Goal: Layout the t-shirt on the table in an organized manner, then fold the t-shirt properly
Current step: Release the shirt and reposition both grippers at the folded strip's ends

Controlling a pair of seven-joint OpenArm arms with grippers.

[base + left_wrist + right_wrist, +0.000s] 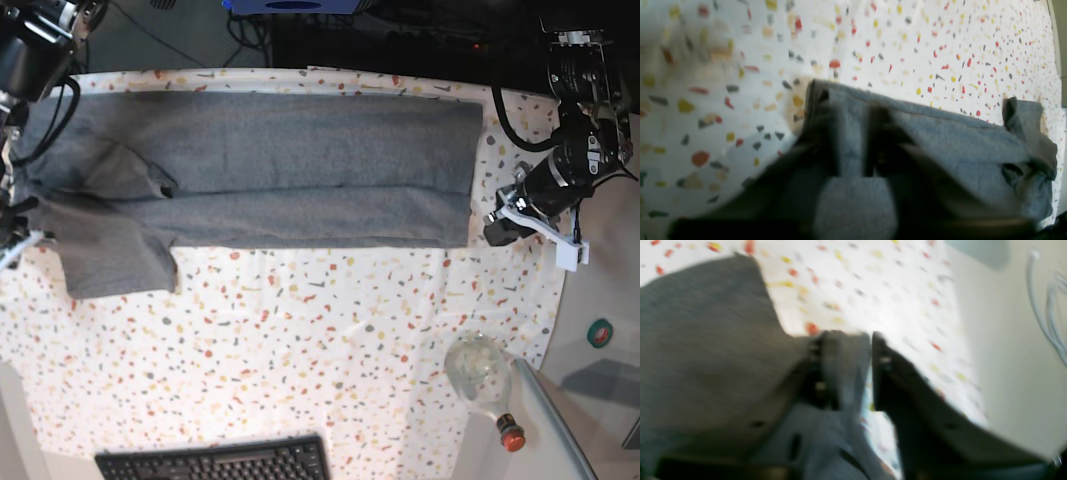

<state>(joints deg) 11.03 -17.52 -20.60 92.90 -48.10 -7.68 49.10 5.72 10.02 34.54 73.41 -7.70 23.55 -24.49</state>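
The grey t-shirt [280, 170] lies spread lengthwise across the far half of the speckled table [300, 340], with one sleeve hanging toward the front at the left. At the shirt's right end my left gripper [492, 228] is partly open above its near corner. The left wrist view shows the grey cloth [957, 140] beyond the parted dark fingers of that gripper [850, 106]. My right gripper [18, 222] sits at the shirt's left end. In the right wrist view it [848, 338] is partly open above the fabric [706, 340], blurred.
A clear glass bottle [480, 372] with a red cap lies near the table's front right corner. A black keyboard [215, 462] sits at the front edge. A plain grey side surface [600, 390] borders the right. Cables and dark equipment line the back.
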